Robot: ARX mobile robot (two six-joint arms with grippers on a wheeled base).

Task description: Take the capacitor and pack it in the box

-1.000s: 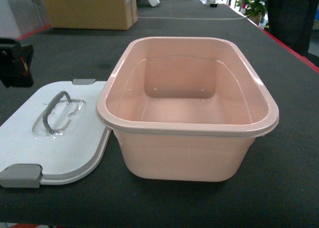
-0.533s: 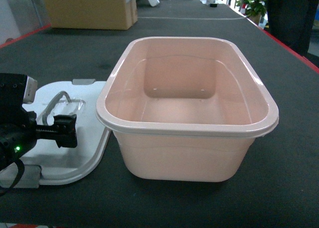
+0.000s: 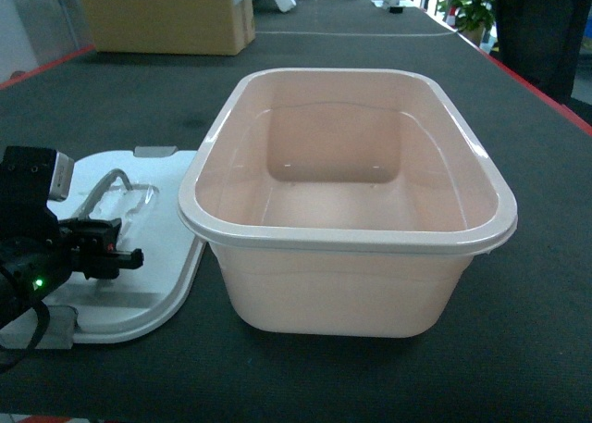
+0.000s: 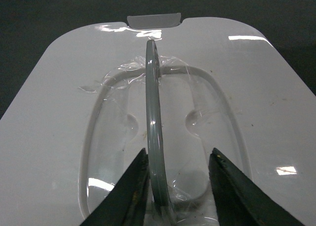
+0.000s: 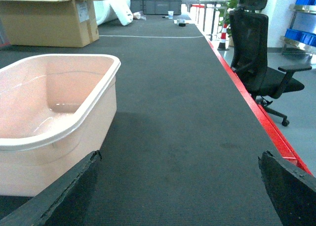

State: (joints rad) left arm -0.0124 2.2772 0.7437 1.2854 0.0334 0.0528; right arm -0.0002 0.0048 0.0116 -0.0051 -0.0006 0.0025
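Observation:
The pale pink box (image 3: 342,293) stands open in the middle of the dark table, and nothing shows inside it. Its white lid (image 3: 148,284) lies flat to its left, with the grey handle (image 3: 108,184) raised. My left gripper (image 3: 127,249) hovers low over the lid. In the left wrist view it (image 4: 178,152) is open with its fingers either side of the handle (image 4: 153,112), the left finger against it. My right gripper (image 5: 180,157) is wide open over bare table to the right of the box (image 5: 49,166). No capacitor is in view.
A brown cardboard carton (image 3: 166,16) sits at the far left of the table. A potted plant (image 3: 472,2) stands at the far right. A black office chair (image 5: 256,53) is beyond the table's red right edge (image 5: 256,112). A grey latch (image 4: 153,21) is on the lid's far end.
The left arm came in from the left edge and dropped over the lid. Its jaws now straddle the handle. The box and lid have not moved.

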